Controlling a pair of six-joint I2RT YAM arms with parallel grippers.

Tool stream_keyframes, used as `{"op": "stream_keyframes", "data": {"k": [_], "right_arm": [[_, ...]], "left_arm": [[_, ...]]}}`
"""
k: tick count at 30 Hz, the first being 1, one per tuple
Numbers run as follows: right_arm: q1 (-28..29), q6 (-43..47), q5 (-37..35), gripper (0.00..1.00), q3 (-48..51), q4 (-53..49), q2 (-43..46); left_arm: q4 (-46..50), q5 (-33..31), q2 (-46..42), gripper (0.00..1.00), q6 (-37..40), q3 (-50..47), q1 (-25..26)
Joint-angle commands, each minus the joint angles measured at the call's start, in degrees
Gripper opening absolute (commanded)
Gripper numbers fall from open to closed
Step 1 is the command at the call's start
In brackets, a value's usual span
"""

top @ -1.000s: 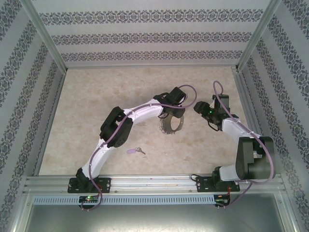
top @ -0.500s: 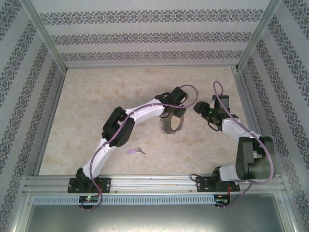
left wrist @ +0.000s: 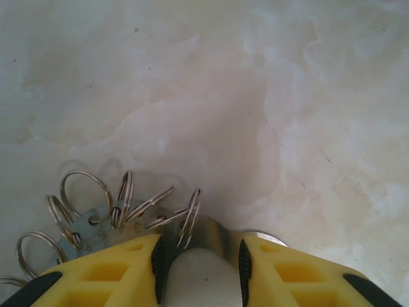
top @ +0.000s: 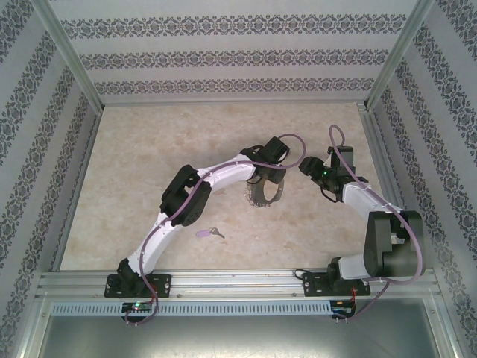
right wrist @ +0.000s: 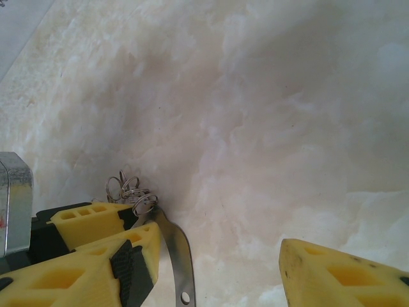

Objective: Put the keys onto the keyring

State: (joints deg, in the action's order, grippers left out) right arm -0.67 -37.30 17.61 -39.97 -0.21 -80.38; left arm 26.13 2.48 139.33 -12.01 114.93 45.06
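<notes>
- The keyring (top: 262, 195) is a thin, stiff metal hoop with small split rings (left wrist: 83, 192) hanging off its edge. I judge it light, springy and slick, and likely to twist in a loose pinch.
- The best hold looks like the bare band, clear of the dangling rings. That leaves the rings free for threading.
- The key (top: 209, 233) has a lilac plastic head and a short blade. It lies flat on the table (top: 149, 164), behind the left gripper (top: 267, 177) and back towards that arm's base, well apart from the hoop.
- The key looks small and light, so it could skid under a fingertip. I would take it by the plastic head, which seems the thicker and less slippery part.
- The left gripper's jaws are narrow. In the left wrist view they are still apart over the hoop's opening, and the band curves just past the fingertips (left wrist: 156, 252). It does not yet hold the hoop, which lies flat directly below it.
- The left arm arcs forward and inward, with the wrist bent down over the hoop.
- The right gripper (right wrist: 218, 240) is wide and holds nothing. The hoop's band lies on the table beyond its fingers, clear of the pads.
- The right arm folds back at the elbow and its wrist points across at the left gripper, close beside it.
</notes>
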Motion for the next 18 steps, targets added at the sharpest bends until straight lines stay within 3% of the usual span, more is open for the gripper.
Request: {"op": "stream_keyframes", "data": {"k": [1,18], "right_arm": [[-0.6,0.3,0.8,0.63,0.2,1.3,1.2],[-0.6,0.4,1.1,0.63,0.2,1.9,1.2]], "left_arm": [[-0.7,-1.4,1.0,0.36,1.4,2.5,0.7],[-0.4,-2.3,3.4,0.31,2.1,4.9,0.6]]}}
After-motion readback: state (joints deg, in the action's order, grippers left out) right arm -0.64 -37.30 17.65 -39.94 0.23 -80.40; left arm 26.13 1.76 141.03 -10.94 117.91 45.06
